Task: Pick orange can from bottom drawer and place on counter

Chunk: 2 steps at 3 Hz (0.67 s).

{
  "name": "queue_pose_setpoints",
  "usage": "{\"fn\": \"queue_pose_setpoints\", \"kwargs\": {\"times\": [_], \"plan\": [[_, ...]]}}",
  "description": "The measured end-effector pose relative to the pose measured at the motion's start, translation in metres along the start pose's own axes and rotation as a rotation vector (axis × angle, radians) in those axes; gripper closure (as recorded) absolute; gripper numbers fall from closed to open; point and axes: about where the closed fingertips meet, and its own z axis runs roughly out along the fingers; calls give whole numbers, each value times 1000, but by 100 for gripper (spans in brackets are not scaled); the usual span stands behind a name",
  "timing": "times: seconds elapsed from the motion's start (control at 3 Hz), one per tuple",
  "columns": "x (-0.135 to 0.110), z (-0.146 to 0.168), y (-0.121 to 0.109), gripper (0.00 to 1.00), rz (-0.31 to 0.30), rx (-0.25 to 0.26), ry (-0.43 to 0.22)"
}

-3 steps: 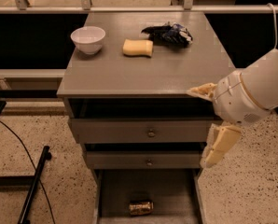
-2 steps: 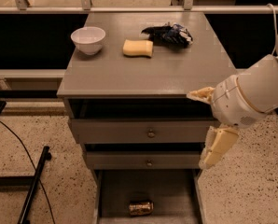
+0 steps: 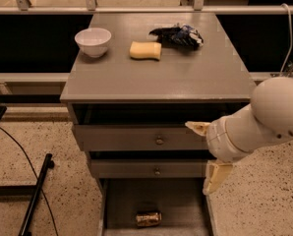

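The orange can lies on its side on the floor of the open bottom drawer, near its front. The counter is the grey top of the cabinet. My gripper hangs at the right side of the cabinet, in front of the two upper drawers, above and to the right of the can. Its two pale fingers are spread wide, one pointing left at the upper drawer's height, the other pointing down beside the bottom drawer. It holds nothing.
On the counter stand a white bowl, a pale yellow sponge and a dark foil bag. Two shallower drawers with knobs sit above the bottom drawer. A black stand leg and cable lie on the speckled floor at left.
My arm and gripper have shifted down and slightly left, closer to the drawer fronts. The can and the counter items have not moved.
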Motion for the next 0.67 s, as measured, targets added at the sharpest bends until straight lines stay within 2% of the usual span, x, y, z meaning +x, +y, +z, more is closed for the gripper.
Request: {"fn": "queue_pose_setpoints", "kwargs": {"times": [0.33, 0.67], "plan": [[11, 6, -5, 0, -16, 28, 38], [15, 13, -5, 0, -11, 17, 45]]}}
